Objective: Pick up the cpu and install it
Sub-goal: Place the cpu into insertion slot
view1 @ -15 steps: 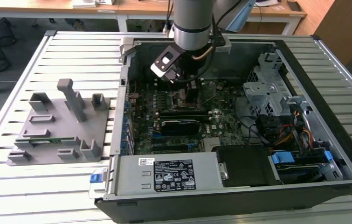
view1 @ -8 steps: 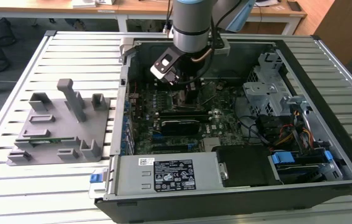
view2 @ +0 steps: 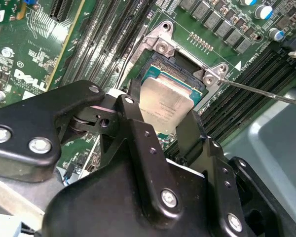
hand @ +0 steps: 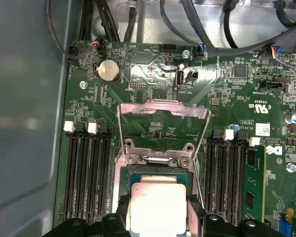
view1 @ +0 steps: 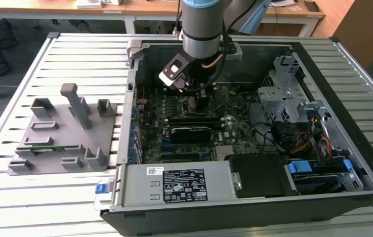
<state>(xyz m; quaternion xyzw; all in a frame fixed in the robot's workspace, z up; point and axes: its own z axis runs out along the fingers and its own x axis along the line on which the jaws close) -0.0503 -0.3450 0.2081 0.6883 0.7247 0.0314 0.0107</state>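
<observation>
While hovering inside the computer case (view1: 239, 217), upper middle of the exterior view, clamping the cpu (view2: 167, 103) by opposite edges in the gripper (view2: 163, 116), over the open socket (view2: 180, 66) on the green motherboard (view2: 34, 44)

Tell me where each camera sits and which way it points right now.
Exterior view: off-board, above, looking down into the open case; the arm reaches in.
First wrist view: on the wrist, facing the motherboard; gripper tips show.
Second wrist view: on the wrist, looking past the gripper body at the socket.
Shared: both wrist views show the cpu gripped over the socket.
</observation>
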